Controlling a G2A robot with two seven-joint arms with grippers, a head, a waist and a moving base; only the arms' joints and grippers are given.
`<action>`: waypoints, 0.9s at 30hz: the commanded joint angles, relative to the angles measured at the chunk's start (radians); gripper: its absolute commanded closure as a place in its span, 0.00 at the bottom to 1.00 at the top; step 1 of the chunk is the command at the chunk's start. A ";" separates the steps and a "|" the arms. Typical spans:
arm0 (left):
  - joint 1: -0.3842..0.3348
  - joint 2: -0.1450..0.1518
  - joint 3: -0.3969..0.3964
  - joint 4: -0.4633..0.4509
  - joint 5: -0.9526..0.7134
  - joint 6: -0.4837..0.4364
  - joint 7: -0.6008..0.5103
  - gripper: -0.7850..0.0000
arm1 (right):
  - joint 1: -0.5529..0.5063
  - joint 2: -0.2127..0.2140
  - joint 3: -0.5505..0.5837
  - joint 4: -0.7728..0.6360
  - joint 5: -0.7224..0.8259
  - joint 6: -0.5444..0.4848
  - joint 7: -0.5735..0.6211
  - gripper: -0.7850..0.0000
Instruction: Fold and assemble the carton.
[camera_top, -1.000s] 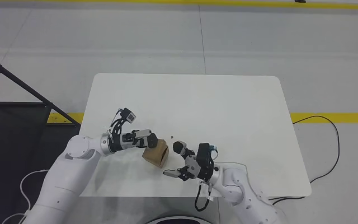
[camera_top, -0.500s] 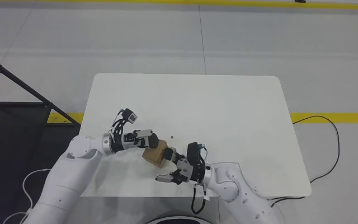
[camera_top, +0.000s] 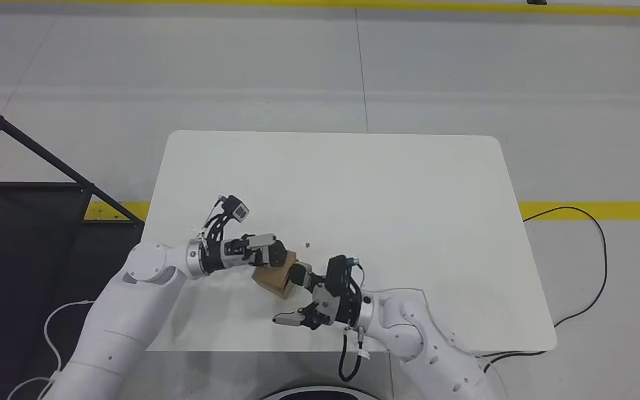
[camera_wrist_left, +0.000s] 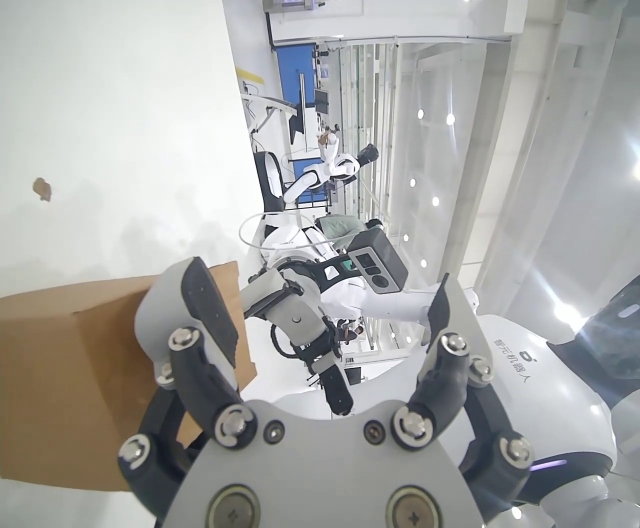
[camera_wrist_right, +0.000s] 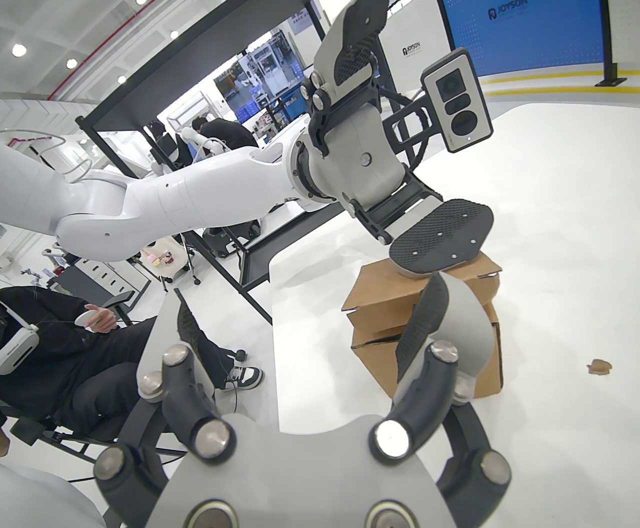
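A small brown carton (camera_top: 277, 276) stands on the white table (camera_top: 400, 190) near its front left, with its side flaps partly folded. My left gripper (camera_top: 267, 249) is open at the carton's far left side. In the right wrist view its lower finger pad (camera_wrist_right: 440, 236) rests flat on the carton's (camera_wrist_right: 372, 305) top. In the left wrist view that gripper (camera_wrist_left: 325, 310) has one finger over the carton (camera_wrist_left: 75, 375). My right gripper (camera_top: 296, 298) is open at the carton's near right side. One finger of the right gripper (camera_wrist_right: 310, 320) lies close against the carton's side.
A small cardboard scrap (camera_top: 308, 245) lies on the table just beyond the carton, also seen as a scrap (camera_wrist_right: 600, 366) in the right wrist view. A black frame (camera_top: 40, 160) stands off the table's left. The table's front edge is close behind the right gripper.
My right gripper has moved left across the table up to the carton's side, staying open. The left gripper has shifted only slightly on the carton's top.
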 joint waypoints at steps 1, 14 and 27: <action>0.002 0.000 0.000 -0.005 0.005 0.001 0.000 0.00 | -0.002 0.000 -0.001 -0.002 -0.011 0.001 -0.003 0.00; -0.003 -0.002 0.009 0.006 0.009 0.011 0.000 0.00 | -0.006 0.003 -0.006 -0.012 -0.074 -0.015 -0.024 0.00; -0.002 0.001 -0.023 0.015 -0.021 -0.006 -0.008 0.00 | -0.009 0.004 -0.010 -0.011 -0.106 -0.016 -0.047 0.00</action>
